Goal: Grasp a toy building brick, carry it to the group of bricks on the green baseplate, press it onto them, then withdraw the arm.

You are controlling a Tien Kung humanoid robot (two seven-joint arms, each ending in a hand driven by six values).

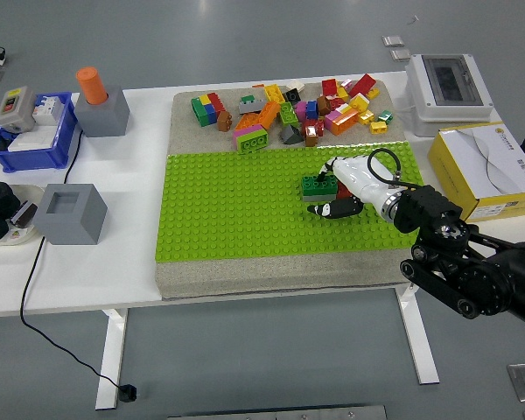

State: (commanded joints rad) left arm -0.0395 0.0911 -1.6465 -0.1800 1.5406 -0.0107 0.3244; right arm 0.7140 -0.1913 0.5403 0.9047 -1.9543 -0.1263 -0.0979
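Grey floor surrounds a white worktop [114, 262] holding a green baseplate [227, 219], with loose bricks [289, 109] heaped beyond it. Our right hand [337, 194] reaches in from the right, fingers curled around a red brick beside a green one [318, 185] that sits on the baseplate's right half. We judge pressing is underway: push straight down, studs aligned, before letting go.

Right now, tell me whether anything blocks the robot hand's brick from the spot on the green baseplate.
Nothing visible does. The right robot hand is already at the green brick, which sits on the green baseplate; the hand's red brick is right beside it. The loose brick pile lies farther back, off the plate.
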